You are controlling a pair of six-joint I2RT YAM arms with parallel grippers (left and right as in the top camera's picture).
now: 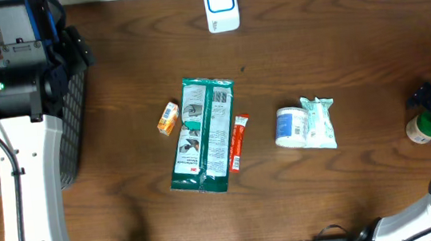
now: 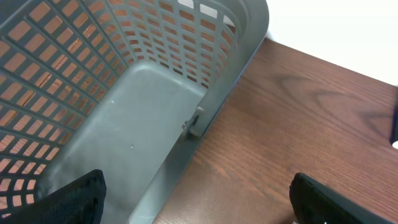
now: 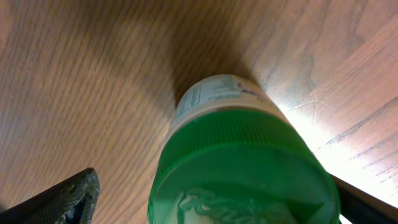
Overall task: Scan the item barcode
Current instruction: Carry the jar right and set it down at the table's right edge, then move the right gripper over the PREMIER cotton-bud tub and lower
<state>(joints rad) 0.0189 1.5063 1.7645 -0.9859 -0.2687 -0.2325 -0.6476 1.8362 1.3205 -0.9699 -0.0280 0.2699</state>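
The bottle [image 3: 214,99] is sitting near the right edge of the table [image 1: 336,44], seemingly upright, well apart from the scanner [image 1: 220,6] at the far edge. The right gripper [image 3: 217,202] is straddling it from above with jaws spread wide. A gap is showing between one finger [image 3: 68,196] and the green cap [image 3: 242,162], so nothing is being gripped. The left gripper [image 2: 196,199] is hanging wide and empty over the basket [image 2: 236,37]. The bottle is looking like small, rigid plastic, probably light. Its ribbed cap is offering better purchase than the glossy label [image 3: 208,93], which could slip or spin between flat pads. Taking hold at the cap would be leaving the printed side bare for the scanner. Where the barcode is sitting cannot be told.
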